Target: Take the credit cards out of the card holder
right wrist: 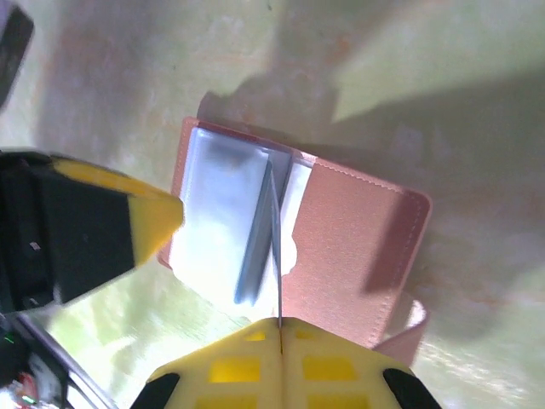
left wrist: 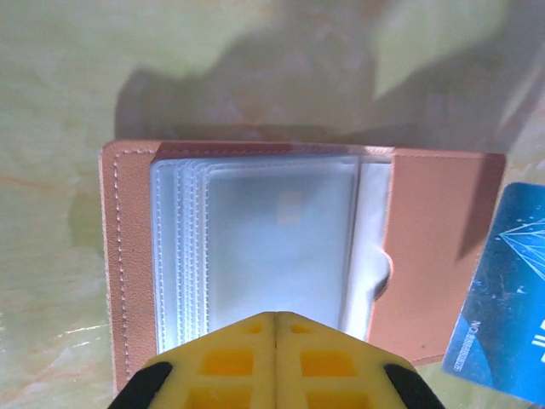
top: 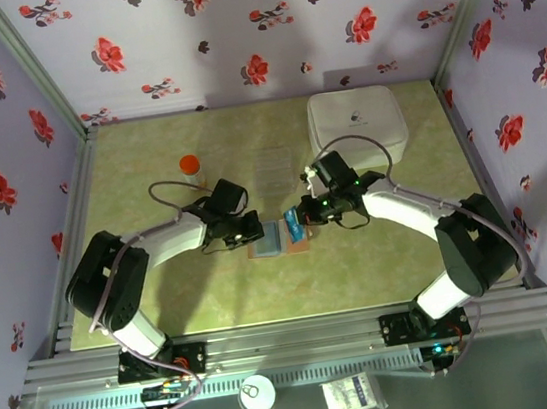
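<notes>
The right gripper (right wrist: 279, 331) is clamping its yellow fingers (right wrist: 230, 368) tight on a card (right wrist: 275, 247). From its wrist the card is showing edge-on, as a thin line running from the fingertips out over the open holder (right wrist: 353, 234). I can't tell there whether the card's far end is touching the clear sleeves.

The left gripper (left wrist: 274, 328) is starting to part its fingers, with nothing between them, and their tips are sitting at the edge of the holder's stack of sleeves. The left wrist view is giving what the right one isn't: the card's blue printed face, hanging just past the holder's tan right flap.

From above, the holder (top: 268, 241) is lying open near the middle of the tabletop (top: 382, 261), between the two grippers, with the card standing over its right half. A white box (top: 357, 125) is sitting at the far right corner, and an orange-capped bottle (top: 190, 168) is standing toward the far left.
</notes>
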{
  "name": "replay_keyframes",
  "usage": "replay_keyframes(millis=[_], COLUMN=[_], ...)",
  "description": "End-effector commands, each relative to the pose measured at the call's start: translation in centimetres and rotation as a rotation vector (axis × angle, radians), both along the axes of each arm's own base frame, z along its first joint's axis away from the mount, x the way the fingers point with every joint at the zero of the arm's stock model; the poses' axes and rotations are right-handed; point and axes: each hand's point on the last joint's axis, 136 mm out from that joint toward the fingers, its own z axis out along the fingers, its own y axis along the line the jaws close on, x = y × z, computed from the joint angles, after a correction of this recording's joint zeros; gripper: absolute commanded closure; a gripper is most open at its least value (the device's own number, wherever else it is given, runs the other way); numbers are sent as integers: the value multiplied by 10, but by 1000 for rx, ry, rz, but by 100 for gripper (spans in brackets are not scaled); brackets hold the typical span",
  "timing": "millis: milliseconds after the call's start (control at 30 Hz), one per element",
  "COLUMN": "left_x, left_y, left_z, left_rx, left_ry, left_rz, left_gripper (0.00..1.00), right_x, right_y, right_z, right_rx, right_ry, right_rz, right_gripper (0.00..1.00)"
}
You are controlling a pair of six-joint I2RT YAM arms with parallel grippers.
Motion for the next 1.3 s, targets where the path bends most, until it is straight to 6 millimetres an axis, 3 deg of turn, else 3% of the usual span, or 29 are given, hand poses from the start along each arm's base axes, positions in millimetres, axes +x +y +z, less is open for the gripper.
replay_keyframes(millis=[0,133,333,567,1033,1267], left_x=[8,11,13,12,23,32], left_y=[7,19,39,49,45,50], left_z=[14,20,33,34,26,25], left_rx=[-15,-12,-40,-49,-116,-129], left_ry=[-49,-66,-115,-100,-41,-18], left_rz=[43,73,145,176,216,226], left_gripper=[94,93,92,92,92,92], right_x=[1,15,41,69,147,162], right_y=[-19,-23,-3,5,39,48], right_z=[9,16,35,38,42,32], right_rx=[-171,-295,-295,-371,-341,-322], right_ry=[-123,-182,-291,-353,-464,-466], right_rz=[198,371,602,814,888,934], right_gripper=[100,99,100,100,100,100])
